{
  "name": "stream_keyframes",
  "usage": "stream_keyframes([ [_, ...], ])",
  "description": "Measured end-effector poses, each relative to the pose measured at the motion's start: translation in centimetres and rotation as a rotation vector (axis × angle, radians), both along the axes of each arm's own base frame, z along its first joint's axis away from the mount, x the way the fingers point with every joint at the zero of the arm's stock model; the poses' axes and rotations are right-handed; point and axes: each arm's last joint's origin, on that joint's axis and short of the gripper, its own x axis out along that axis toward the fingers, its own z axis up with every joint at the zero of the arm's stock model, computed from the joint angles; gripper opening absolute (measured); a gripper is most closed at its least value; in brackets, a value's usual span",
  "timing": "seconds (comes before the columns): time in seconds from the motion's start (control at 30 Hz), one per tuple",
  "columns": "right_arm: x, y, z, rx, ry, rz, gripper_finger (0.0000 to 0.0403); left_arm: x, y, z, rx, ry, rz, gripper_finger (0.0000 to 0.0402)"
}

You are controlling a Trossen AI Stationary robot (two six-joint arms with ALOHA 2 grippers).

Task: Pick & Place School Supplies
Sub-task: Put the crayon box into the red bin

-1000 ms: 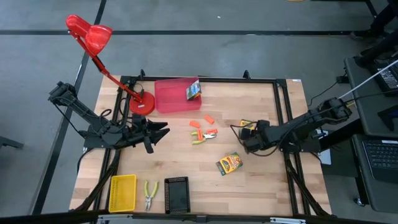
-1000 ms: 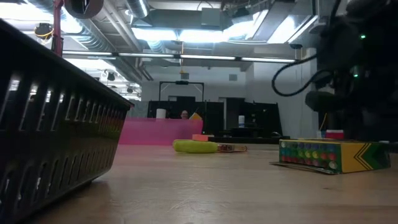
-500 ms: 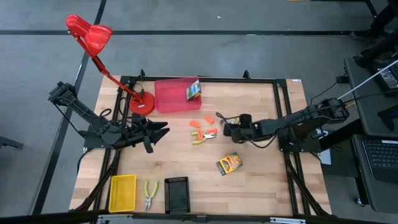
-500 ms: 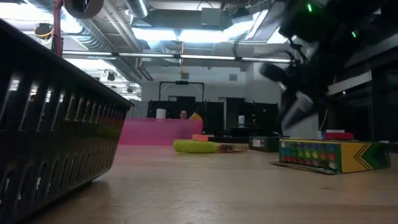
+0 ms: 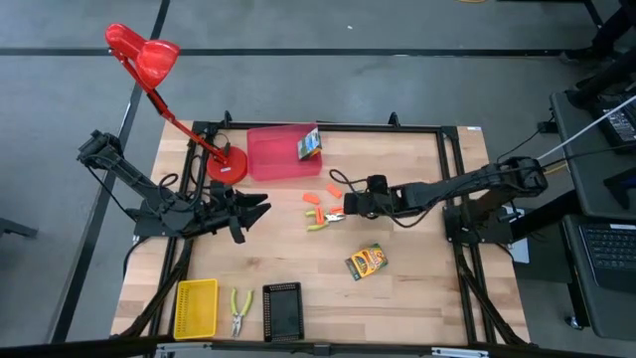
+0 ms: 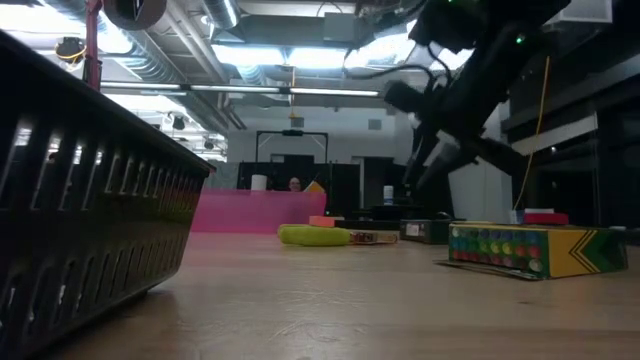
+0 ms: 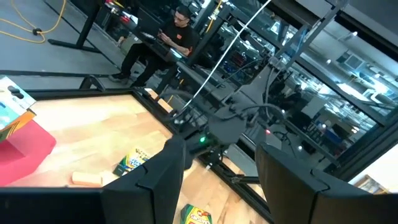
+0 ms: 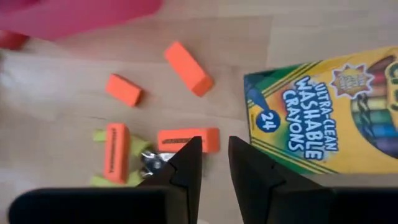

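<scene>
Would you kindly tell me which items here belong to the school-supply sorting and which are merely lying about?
Job: green-and-yellow cardboard crayon boxes, stubby orange erasers, two pairs of yellow-green-handled pliers; right gripper above the erasers.
Lying about: red plastic tray, yellow basket tray, black basket tray, red desk lamp.

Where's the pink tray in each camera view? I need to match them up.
High view: pink tray at the table's top centre.
Low view: pink wall across the middle background.
Left wrist view: red corner at the left edge.
Right wrist view: blurred pink strip along the top left.
Shared landmark: the orange pieces lying near it.
</scene>
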Motion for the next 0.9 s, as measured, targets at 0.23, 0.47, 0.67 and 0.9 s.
stream_keyframes([
  [0.23,0.4,-0.9,-1.6,0.06,0.074,0.036,0.0084,0.0,0.0,0.0,-0.004,-0.002,-0.01,0.0194],
  [0.47,0.4,-0.9,-1.9,0.046,0.1,0.05,0.0084,0.0,-0.1,0.0,-0.007,-0.005,-0.017,0.0194],
  [0.67,0.4,-1.1,-1.9,0.044,0.1,0.045,0.0084,0.0,-0.1,0.0,-0.006,-0.005,-0.02,0.0194],
  [0.9,0.5,-1.1,-1.8,0.041,0.089,0.042,0.0084,0.0,-0.1,0.0,-0.006,-0.005,-0.027,0.0194],
])
